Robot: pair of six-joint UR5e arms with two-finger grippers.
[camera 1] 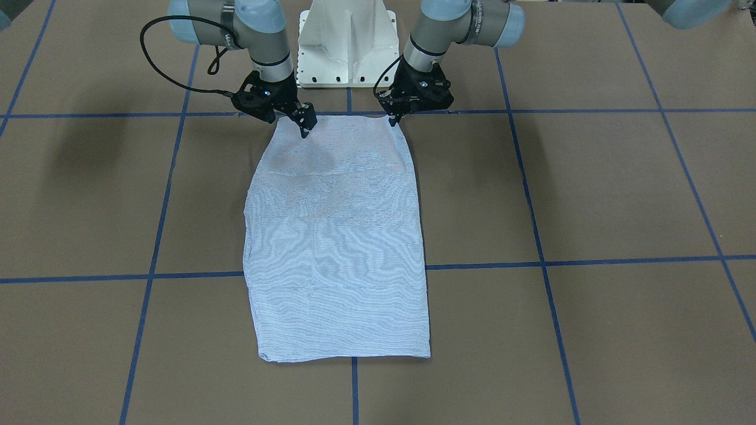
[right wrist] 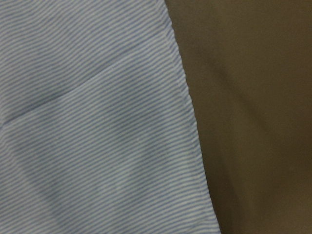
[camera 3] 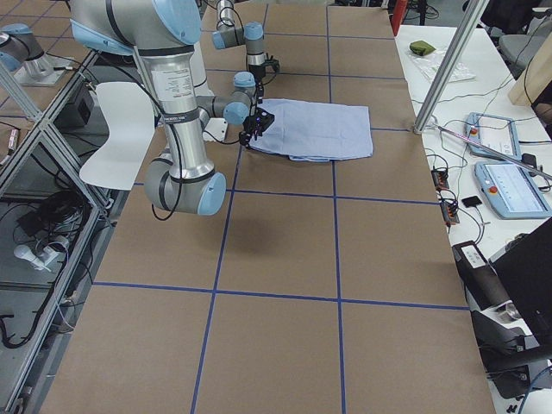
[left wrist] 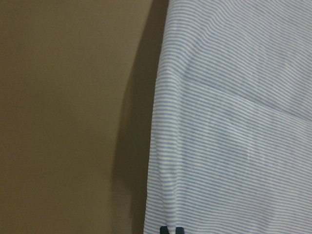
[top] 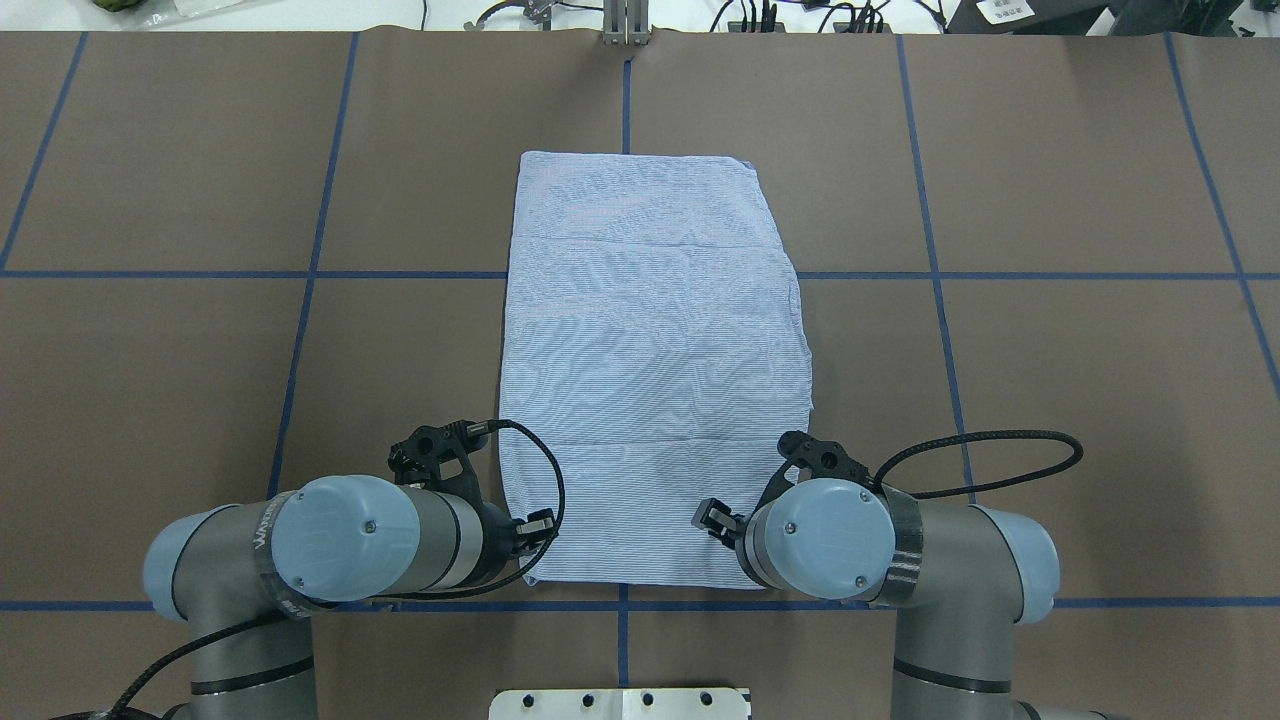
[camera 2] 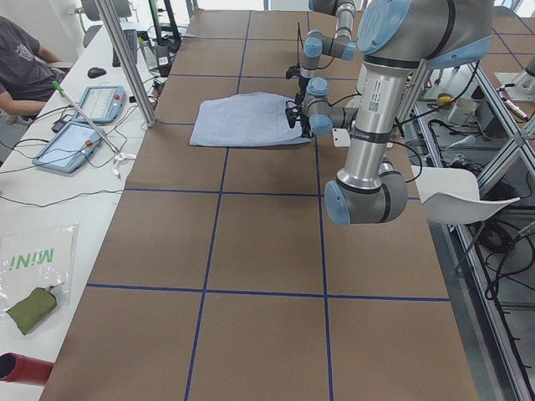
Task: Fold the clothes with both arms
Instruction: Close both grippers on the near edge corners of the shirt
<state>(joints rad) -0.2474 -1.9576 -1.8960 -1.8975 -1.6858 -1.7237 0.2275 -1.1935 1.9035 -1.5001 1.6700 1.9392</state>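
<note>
The light blue striped shirt lies folded into a long, flat rectangle in the middle of the table, its sleeves and collar hidden. It also shows in both side views. My left gripper is shut on the shirt's corner nearest the robot on my left. Its two dark tips sit close together at the cloth's edge. On the opposite near corner my right gripper is wide open. The right wrist view shows only the cloth and bare table.
The white pedestal base stands just behind the shirt's near edge. Blue tape lines cross the brown table. A side bench holds tablets, an aluminium post rises at its edge, and a seated person is beside it.
</note>
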